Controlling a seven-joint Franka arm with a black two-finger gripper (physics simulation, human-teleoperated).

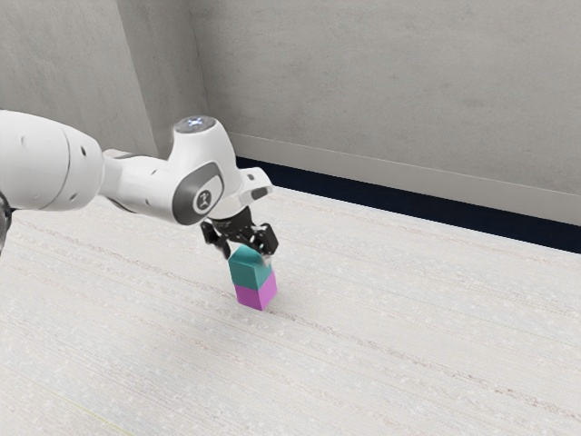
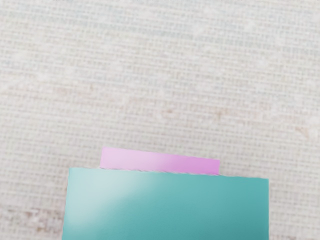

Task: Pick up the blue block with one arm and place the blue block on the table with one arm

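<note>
The black gripper [image 1: 246, 258] stands open at the top of the teal-blue block [image 1: 250, 271], with one finger at each side of its upper part. That block rests on a pink-purple block [image 1: 257, 294], which sits on the table. From the hand's camera, the teal-blue block [image 2: 167, 207] lies large just under the hand, and a strip of the pink-purple block [image 2: 160, 161] shows past its edge. Whether either finger touches the teal-blue block cannot be told.
The pale, streaked table surface [image 1: 399, 309] spreads around the two stacked blocks. Behind it run a dark band [image 1: 408, 203] and a grey wall [image 1: 390, 82]. The white arm reaches in from the exterior view's left.
</note>
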